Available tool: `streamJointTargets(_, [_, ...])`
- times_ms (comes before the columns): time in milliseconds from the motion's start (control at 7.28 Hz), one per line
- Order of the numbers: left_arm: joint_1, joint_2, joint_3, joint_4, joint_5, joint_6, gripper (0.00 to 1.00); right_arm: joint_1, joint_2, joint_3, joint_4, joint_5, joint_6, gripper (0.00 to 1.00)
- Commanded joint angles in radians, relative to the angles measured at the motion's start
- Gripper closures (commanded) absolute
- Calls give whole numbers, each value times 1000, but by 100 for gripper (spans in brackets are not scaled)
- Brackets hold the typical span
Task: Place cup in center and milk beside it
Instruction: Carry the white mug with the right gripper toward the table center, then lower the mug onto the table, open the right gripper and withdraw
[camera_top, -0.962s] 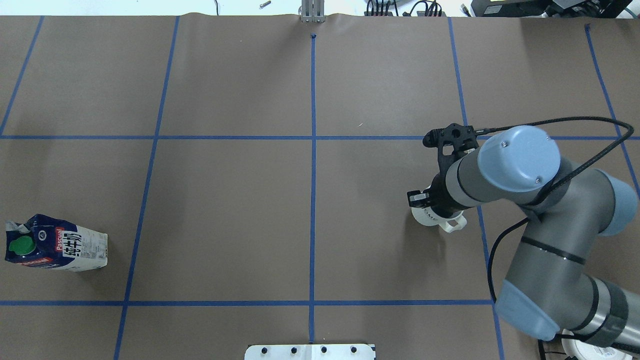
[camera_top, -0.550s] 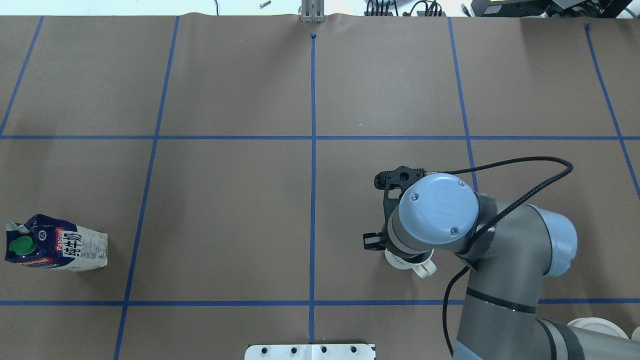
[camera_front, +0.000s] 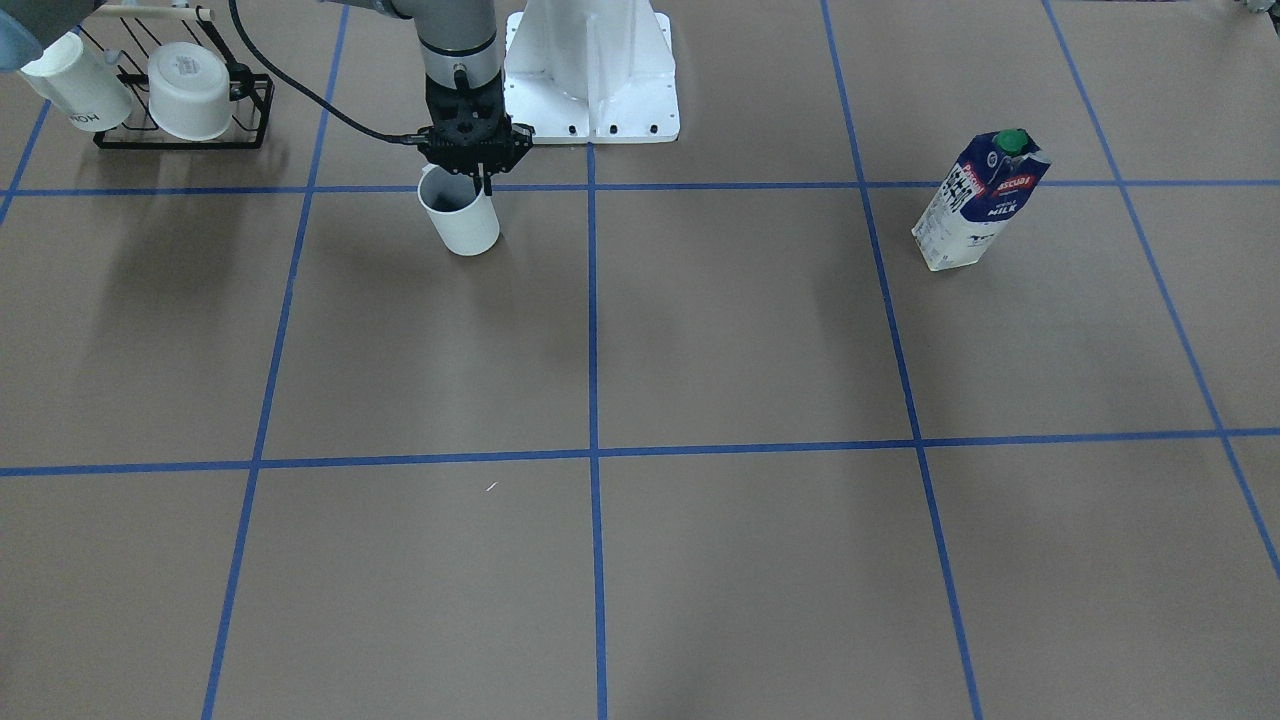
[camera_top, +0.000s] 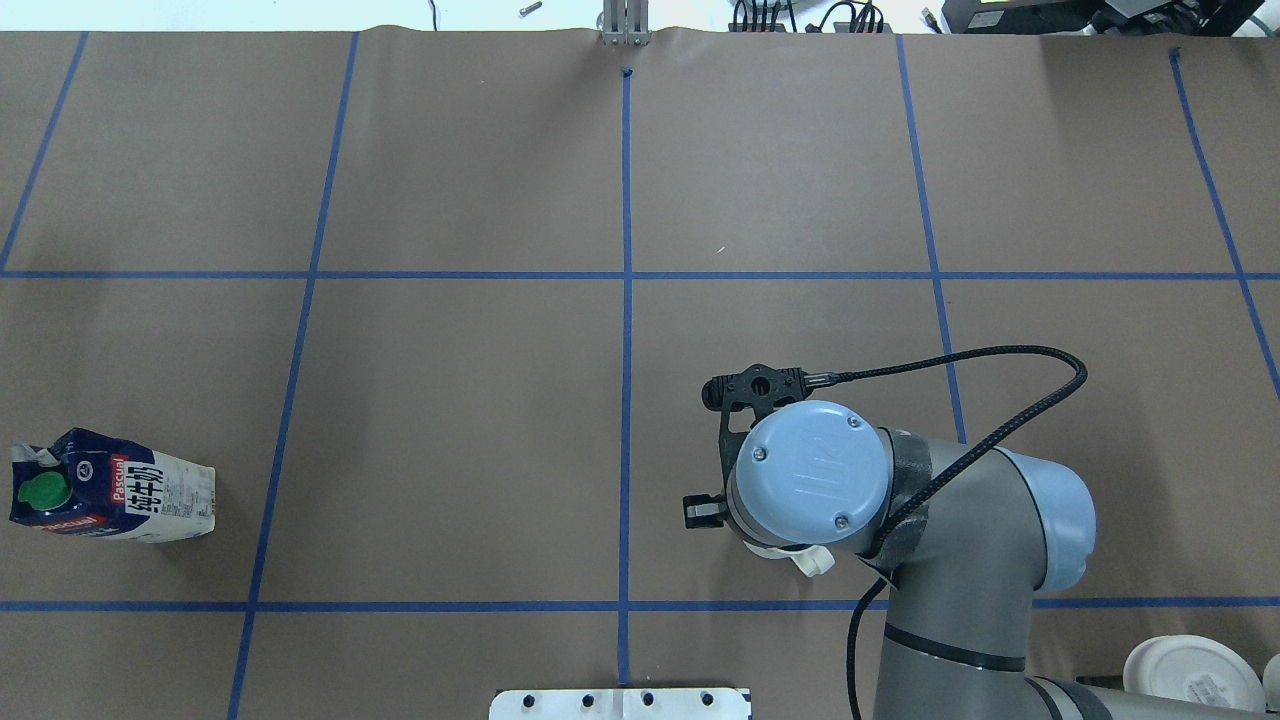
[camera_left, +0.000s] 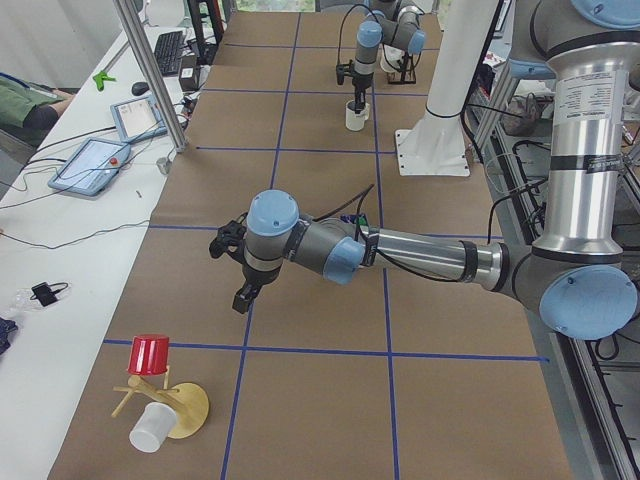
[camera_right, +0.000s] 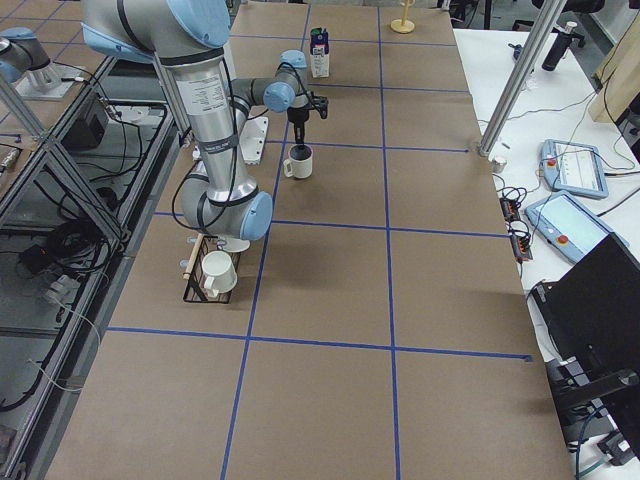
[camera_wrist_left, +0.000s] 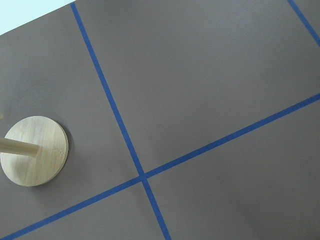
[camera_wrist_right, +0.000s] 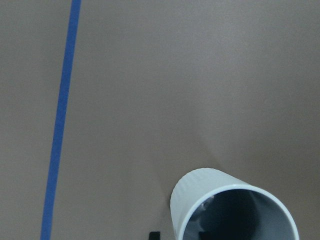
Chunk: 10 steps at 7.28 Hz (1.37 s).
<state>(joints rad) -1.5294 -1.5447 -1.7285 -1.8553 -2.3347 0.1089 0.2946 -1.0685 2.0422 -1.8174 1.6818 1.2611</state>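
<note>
The cup (camera_front: 462, 222) is a plain white mug with a grey inside. My right gripper (camera_front: 478, 183) is opening at its rim, one finger inside, and the cup is upright just right of the centre line, near my base. In the overhead view only the cup's handle side (camera_top: 812, 560) shows under the wrist. It also shows in the right wrist view (camera_wrist_right: 235, 210). The milk (camera_top: 112, 487) stands upright at the table's far left; the front-facing view (camera_front: 980, 200) shows it too. My left gripper (camera_left: 243, 296) hangs over the table in the exterior left view only; I cannot tell its state.
A black wire rack (camera_front: 180, 140) with two other white cups stands at my right. A wooden cup stand (camera_left: 170, 405) with a red cup and a white cup sits at the table's left end. The white base plate (camera_front: 590, 90) is at the near edge.
My right arm has carried the cup to the left and back toward my base, closer to the centre line. The milk has not moved.
</note>
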Motion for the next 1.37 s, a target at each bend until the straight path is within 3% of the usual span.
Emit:
streamJointTargets(0, [0,0,1,1,0,0,1,23,19,7,7,-21,-2,0])
streamJointTargets(275, [0,0,-5,1,-3,2,1,160,51,4,3,48,-41,0])
streamJointTargets(550, [0,-2,-32,-24,-5,0,1,434,38,-23,1,262,-286,0])
streamJointTargets(824, [15,11,-55,-56,-17,-14,1,677,-5,-117,7,383,-594,0])
streamJointTargets(962, [31,17,-95,-61,-78,-182,1,780,-51,-163,9,424,-759,0])
streamJointTargets(1237, [138,55,-218,-56,-61,-445,1,964,-164,-218,9,508,-1063,0])
